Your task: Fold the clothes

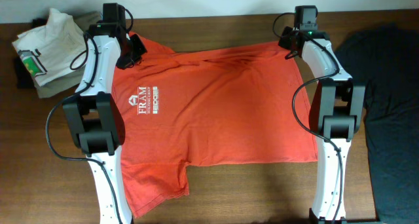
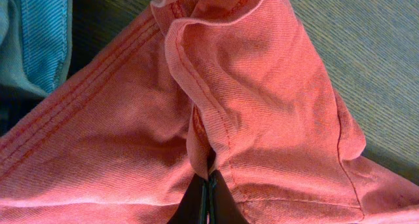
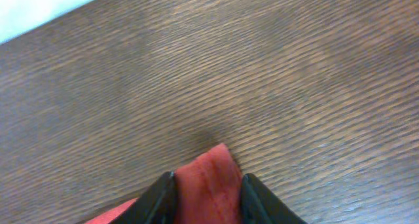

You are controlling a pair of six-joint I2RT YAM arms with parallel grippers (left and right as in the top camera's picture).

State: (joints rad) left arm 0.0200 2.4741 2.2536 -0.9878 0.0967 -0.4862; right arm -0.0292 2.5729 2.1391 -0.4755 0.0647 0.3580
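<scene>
The orange-red T-shirt (image 1: pixel 216 109) lies spread across the wooden table with its white "FRAM" print (image 1: pixel 149 103) facing up. My left gripper (image 1: pixel 134 50) is shut on the shirt's far left corner; in the left wrist view the closed jaws (image 2: pixel 209 185) pinch a seamed fold of the cloth (image 2: pixel 249 86). My right gripper (image 1: pixel 288 40) is closing on the far right corner; in the right wrist view a bunched tip of red cloth (image 3: pixel 209 175) sits between the two fingers (image 3: pixel 208 188).
A white shirt with a green mark (image 1: pixel 39 44) lies on a khaki-grey folded garment (image 1: pixel 55 80) at the far left. A dark cloth (image 1: pixel 389 99) covers the right side. One sleeve (image 1: pixel 154 185) lies toward the table's front edge.
</scene>
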